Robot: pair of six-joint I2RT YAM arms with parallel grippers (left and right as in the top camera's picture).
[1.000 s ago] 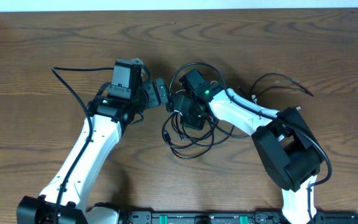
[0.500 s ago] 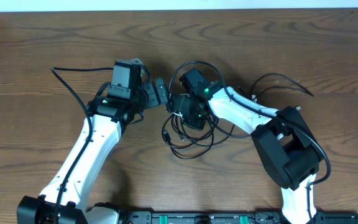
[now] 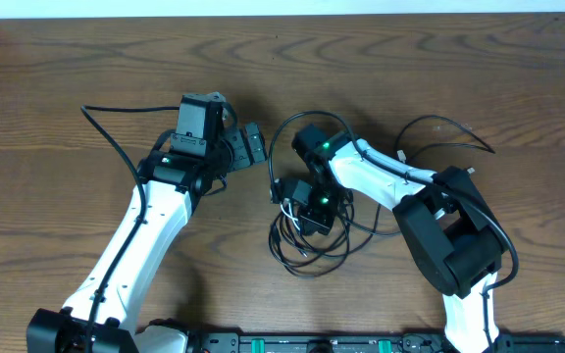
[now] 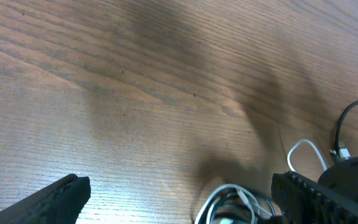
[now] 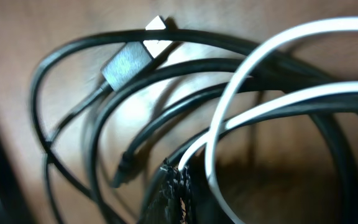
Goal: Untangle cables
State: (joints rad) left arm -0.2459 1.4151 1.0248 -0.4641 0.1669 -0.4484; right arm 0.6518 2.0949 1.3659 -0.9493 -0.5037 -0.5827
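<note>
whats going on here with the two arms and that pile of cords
Two robot arms are working on a tangle of cables on a wooden table. The right gripper is down in the pile with its jaws shut, apparently pinching a cord. The left gripper hovers open nearby, holding nothing.

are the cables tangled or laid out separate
Tangled: the cables lie in one heap, black loops and the white cable crossing each other.

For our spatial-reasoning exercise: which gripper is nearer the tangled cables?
Right. The right gripper is down among the cables; the left gripper hangs apart, up-left of them overhead.
</note>
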